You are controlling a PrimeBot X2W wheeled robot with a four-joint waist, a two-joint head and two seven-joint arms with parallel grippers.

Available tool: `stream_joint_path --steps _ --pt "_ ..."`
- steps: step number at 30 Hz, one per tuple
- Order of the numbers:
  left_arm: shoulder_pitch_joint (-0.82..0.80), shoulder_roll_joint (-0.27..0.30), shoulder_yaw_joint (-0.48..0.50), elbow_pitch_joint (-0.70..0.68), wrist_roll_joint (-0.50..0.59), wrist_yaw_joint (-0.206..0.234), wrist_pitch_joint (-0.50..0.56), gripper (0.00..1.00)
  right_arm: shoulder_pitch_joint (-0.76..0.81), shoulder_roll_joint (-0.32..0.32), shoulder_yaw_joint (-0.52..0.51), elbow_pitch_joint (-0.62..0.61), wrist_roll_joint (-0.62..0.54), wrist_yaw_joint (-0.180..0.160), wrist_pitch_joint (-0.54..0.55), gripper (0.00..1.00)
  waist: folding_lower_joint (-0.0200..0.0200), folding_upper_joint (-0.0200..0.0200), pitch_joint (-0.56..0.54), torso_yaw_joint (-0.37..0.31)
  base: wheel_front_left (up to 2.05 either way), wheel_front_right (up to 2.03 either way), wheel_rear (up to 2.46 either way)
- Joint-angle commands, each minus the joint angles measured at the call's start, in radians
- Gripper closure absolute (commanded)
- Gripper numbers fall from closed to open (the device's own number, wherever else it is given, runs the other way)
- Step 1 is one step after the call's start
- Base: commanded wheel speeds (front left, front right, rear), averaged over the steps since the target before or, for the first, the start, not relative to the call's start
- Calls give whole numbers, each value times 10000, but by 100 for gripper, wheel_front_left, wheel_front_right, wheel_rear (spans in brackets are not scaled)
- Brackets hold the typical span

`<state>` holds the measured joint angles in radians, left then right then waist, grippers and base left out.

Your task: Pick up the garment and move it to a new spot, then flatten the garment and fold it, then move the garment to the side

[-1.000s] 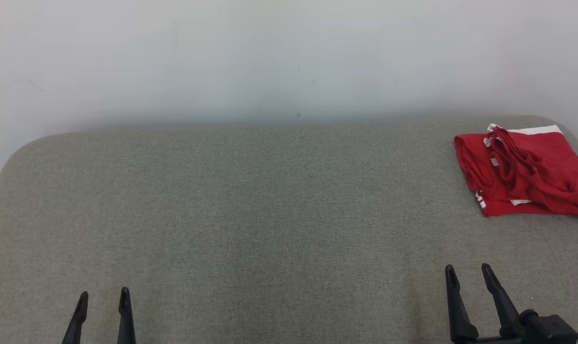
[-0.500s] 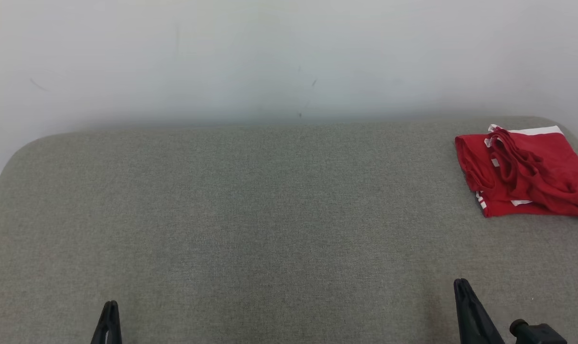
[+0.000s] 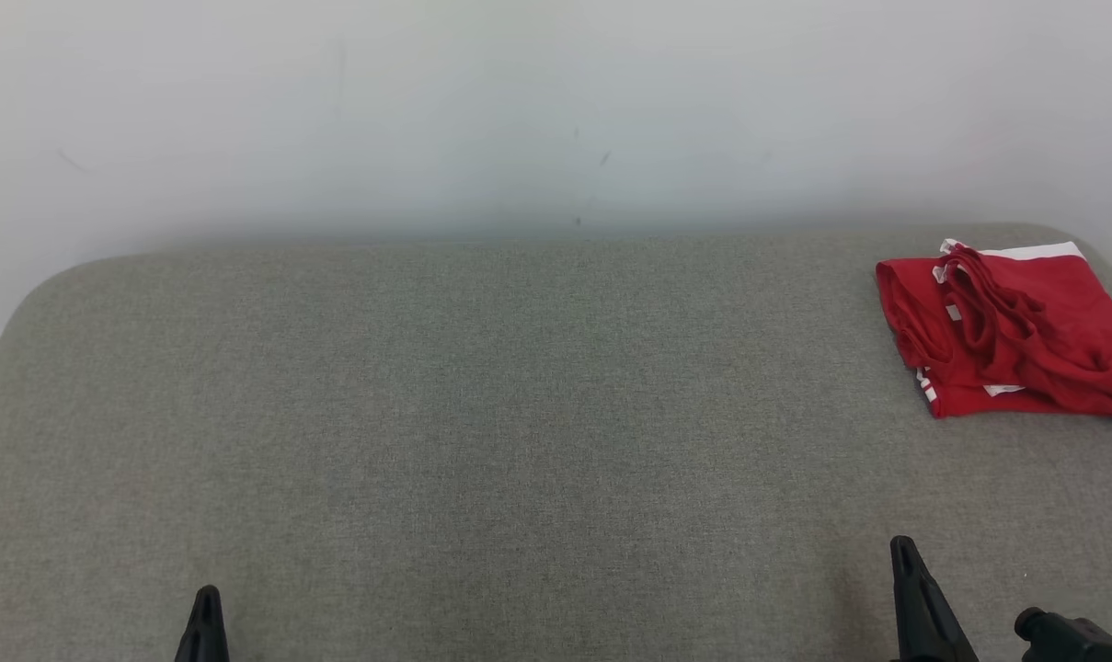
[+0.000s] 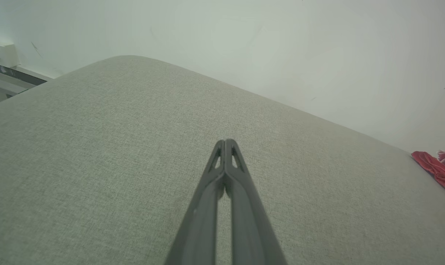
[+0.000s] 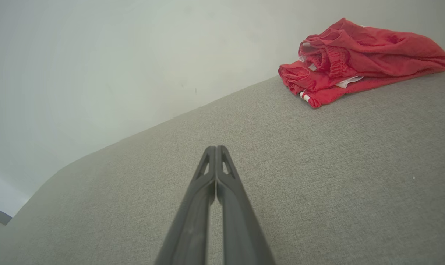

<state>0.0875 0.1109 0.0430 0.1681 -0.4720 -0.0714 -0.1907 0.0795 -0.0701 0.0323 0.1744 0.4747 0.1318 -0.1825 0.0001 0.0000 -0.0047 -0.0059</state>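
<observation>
Red garment (image 3: pixel 1011 331) lies bunched at the grey cushion's (image 3: pixel 519 414) far right corner, long side running left-right. My right gripper (image 3: pixel 903 550), clenched on nothing, is nearer: the garment sits ahead, slightly right. My left gripper (image 3: pixel 208 598), also clenched empty, is well apart.

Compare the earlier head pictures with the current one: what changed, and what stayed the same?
The left gripper and right gripper shut their jaws on nothing and slid down toward the head view's bottom edge. The red garment stayed put at the far right of the grey surface, untouched.
</observation>
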Motion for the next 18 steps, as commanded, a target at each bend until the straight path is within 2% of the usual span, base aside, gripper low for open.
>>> stream_joint_path --steps 1,18 --pt "-296 18 78 -107 -414 -42 85 100 -262 -70 -64 -105 442 -2 98 100 0 0 1 1 0 0 0" --pt "-678 -118 212 71 -2843 -166 732 100 -629 -111 -250 60 2963 -5 628 100 -1 0 13 9 0 0 0"
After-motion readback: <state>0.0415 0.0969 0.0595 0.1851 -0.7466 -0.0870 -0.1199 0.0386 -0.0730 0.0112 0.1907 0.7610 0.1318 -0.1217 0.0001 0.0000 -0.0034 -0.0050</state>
